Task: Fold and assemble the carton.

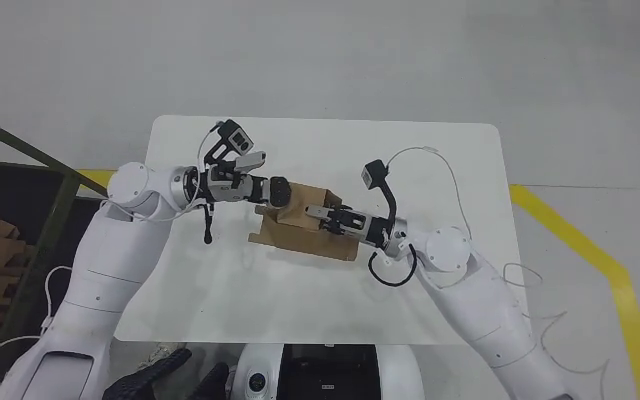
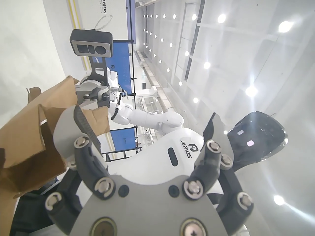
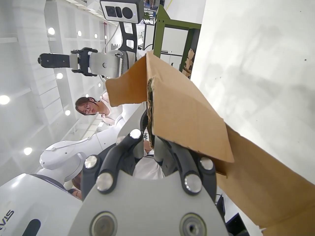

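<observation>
We see a grey floor (image 1: 400,60) on all sides of the white surface (image 1: 430,290). A green rack (image 1: 45,185) with stacked cardboard (image 1: 10,255) stands off the surface's left edge, and a yellow line (image 1: 575,235) runs on the floor past its right edge. The surface's corners are rounded. Broad white stretches of it lie between the carton (image 1: 285,235) and every edge, widest toward the right. The brown carton is near the middle, a little left of centre, with its flaps loose. Whether it rests on the surface or hangs just above it we cannot tell. The right gripper (image 1: 318,213) meets it from the right, jaws narrow and seemingly pinching a carton wall. The left gripper (image 1: 281,189) is at the carton's far left corner, jaws wide, with one finger (image 2: 83,124) against a flap.
</observation>
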Tool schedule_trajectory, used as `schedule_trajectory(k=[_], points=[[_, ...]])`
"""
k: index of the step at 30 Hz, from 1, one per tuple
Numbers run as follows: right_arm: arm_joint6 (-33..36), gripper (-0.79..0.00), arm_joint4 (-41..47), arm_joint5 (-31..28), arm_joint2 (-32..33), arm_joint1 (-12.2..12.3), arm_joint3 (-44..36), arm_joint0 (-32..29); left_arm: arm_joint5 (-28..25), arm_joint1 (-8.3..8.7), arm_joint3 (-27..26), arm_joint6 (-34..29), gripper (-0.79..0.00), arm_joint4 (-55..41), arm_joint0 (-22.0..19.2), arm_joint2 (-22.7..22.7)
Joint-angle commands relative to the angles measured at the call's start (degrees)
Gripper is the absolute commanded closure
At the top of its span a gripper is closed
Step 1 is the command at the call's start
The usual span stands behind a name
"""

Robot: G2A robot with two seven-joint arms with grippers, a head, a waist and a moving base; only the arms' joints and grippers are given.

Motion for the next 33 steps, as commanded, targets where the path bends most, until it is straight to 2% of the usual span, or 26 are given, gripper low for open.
schedule_trajectory(k=[1, 13, 24, 33], points=[[-0.31, 0.000, 0.22, -0.03, 0.24, 0.02, -0.34, -0.34, -0.35, 0.15, -0.08, 0.73, -0.785, 0.95, 0.52, -0.79], [0.67, 0.000, 1.27, -0.35, 1.66, 0.33, -3.13, -2.24, 0.03, 0.69, 0.36, 2.32, -0.785, 2.86, 3.43, -3.84], [1.77, 0.000, 1.32, -0.17, -0.44, 0.00, -4.49, -2.50, 0.13, 0.54, 0.44, 2.99, -0.785, 2.96, 2.97, -3.89], [0.10, 0.000, 0.58, -0.32, -0.38, -0.10, -4.35, -2.77, -0.11, 0.47, -0.07, 2.99, -0.785, 3.11, 3.03, -4.08]])
